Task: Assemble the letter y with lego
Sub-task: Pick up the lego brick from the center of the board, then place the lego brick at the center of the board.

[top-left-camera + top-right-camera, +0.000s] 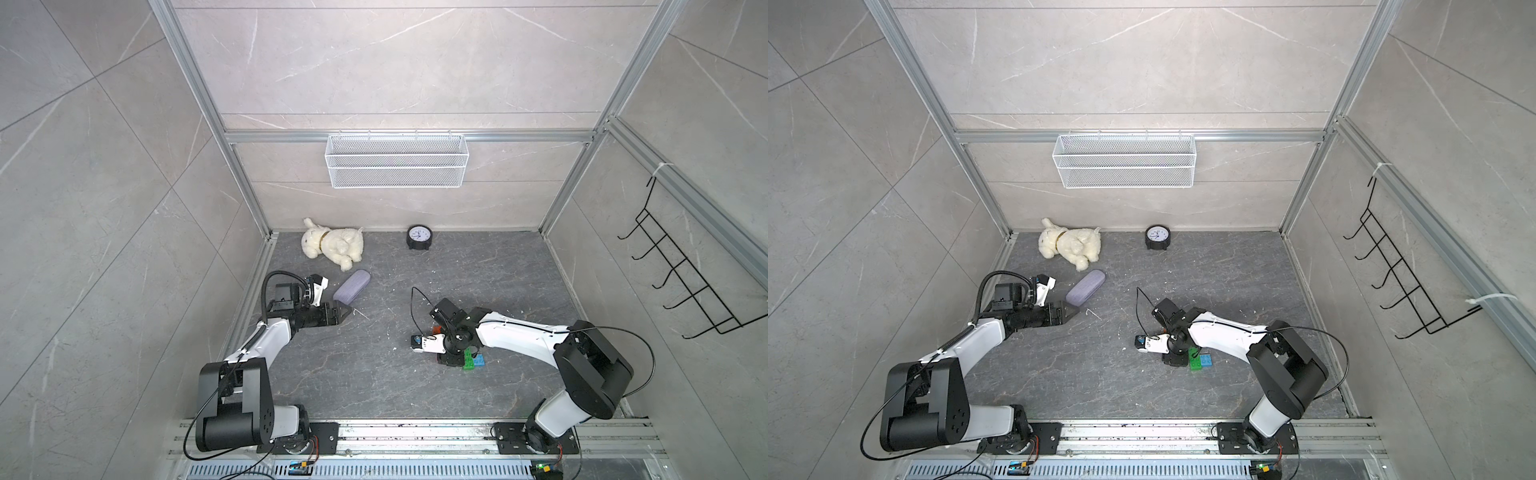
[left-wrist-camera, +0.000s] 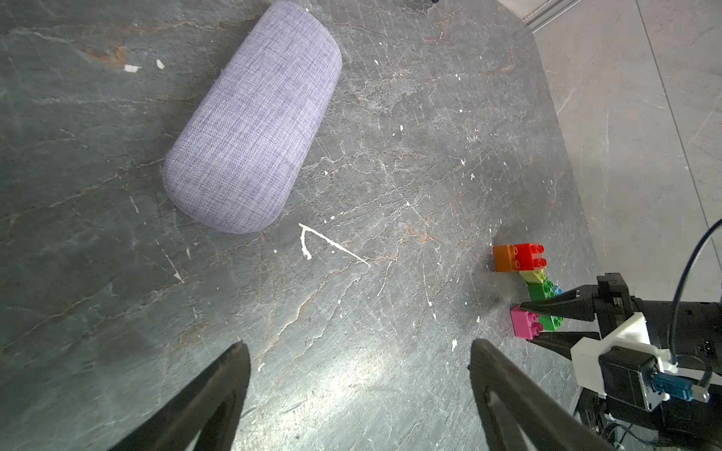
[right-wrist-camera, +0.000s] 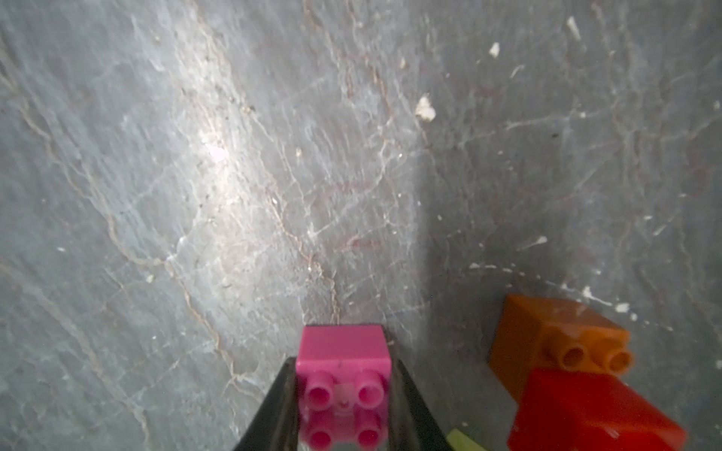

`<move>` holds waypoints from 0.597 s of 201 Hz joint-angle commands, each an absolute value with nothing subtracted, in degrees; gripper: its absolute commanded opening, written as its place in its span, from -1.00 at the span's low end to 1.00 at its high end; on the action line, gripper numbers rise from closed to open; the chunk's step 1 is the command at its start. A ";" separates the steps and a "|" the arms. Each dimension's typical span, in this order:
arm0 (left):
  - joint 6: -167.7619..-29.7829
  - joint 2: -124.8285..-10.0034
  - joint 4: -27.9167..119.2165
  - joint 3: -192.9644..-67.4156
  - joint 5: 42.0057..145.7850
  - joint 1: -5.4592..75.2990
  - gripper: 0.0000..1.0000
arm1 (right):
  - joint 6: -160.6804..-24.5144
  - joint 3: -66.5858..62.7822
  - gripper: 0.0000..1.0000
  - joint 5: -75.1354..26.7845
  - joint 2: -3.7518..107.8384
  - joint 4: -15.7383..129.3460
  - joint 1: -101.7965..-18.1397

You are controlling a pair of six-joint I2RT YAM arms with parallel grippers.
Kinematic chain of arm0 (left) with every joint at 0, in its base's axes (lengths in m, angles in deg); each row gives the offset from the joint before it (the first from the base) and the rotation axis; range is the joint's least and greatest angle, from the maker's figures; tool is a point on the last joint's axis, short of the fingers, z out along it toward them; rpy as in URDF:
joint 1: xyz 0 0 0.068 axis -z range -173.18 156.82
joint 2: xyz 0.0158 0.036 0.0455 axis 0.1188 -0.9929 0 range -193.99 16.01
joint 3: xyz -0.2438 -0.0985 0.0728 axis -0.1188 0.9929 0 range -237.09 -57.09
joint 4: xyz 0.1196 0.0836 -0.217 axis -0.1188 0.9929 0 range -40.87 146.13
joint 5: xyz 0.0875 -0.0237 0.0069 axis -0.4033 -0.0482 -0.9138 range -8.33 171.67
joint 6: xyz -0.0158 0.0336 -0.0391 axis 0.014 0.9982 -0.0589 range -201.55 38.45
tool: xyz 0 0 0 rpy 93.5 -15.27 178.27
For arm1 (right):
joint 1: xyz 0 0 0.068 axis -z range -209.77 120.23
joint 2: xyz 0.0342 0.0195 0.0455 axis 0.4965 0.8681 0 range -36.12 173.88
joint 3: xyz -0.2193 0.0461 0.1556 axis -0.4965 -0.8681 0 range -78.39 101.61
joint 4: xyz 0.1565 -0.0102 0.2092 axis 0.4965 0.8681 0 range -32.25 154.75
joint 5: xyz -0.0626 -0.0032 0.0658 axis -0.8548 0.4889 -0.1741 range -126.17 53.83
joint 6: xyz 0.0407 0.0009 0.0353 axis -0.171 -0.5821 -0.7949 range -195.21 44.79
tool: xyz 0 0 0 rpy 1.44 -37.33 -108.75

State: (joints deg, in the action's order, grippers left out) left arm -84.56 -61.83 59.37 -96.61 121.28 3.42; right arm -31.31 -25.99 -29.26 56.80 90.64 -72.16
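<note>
**Right gripper** [image 3: 343, 365] closed on the pink brick [image 3: 344, 347], clamped by its sides. The joined orange brick [image 3: 547, 332] and red brick [image 3: 586, 410] lie just beside it. The remaining lego, green brick [image 2: 541, 291], yellow-green brick [image 2: 533, 276] and blue brick [image 1: 480, 360], clusters on the surface [image 2: 351, 273] beneath that wrist; the letter y is not yet formed. Judged best: keep the studs square to the stem end and avoid nudging the red-orange pair. Left gripper [image 2: 357, 343], wide open and empty, hovers by the case [image 2: 254, 121], well apart. Beyond: plush dog [image 1: 332, 245], clock [image 1: 419, 237], basket [image 1: 397, 160]; none obstructs.
</note>
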 commanded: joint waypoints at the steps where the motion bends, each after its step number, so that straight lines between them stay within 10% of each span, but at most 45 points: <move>1: -83.47 -60.63 59.46 -97.34 121.60 3.46 0.82 | -32.01 -23.92 -0.43 -27.68 56.19 90.45 -72.77; 120: -83.37 -60.19 59.52 -97.34 121.45 3.39 0.82 | -36.20 -11.49 -0.35 -27.30 67.51 88.15 -76.99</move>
State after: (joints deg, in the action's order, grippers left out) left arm -84.56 -61.81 59.37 -96.61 120.89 3.42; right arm -34.83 -13.51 -27.60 65.61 87.60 -76.46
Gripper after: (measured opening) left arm 0.908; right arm 0.331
